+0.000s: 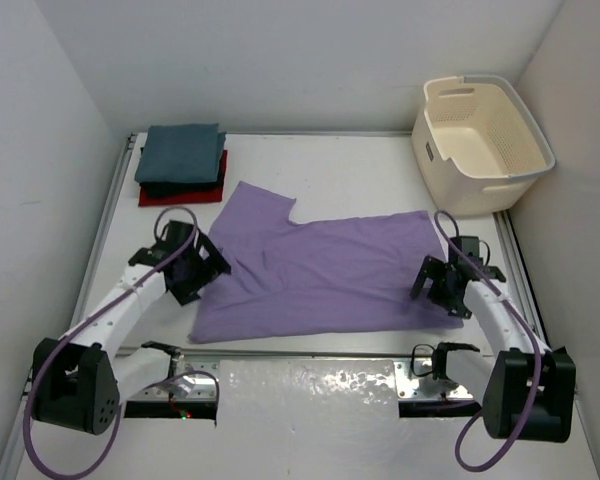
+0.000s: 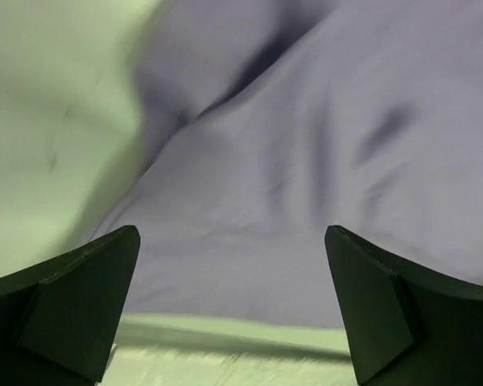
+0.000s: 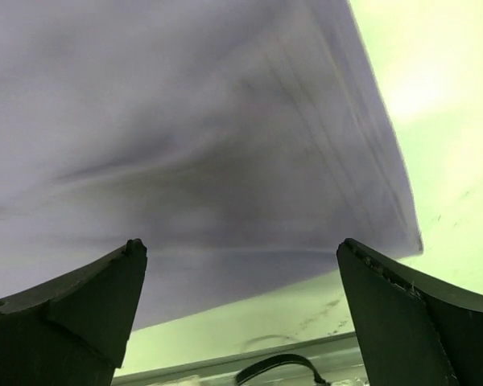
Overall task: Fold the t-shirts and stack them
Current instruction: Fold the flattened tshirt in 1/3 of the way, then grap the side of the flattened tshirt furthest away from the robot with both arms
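one lavender t-shirt [image 1: 320,275] lies spread flat on the white table [image 1: 360,170], likely laid out for folding. the cream laundry basket [image 1: 480,140] stands at the far right corner. three folded shirts [image 1: 183,160], teal over what looks like black over red, sit stacked far left. the left gripper [image 1: 208,264] and right gripper [image 1: 430,283] hang low over the t-shirt's opposite ends, jaws wide apart, holding nothing.
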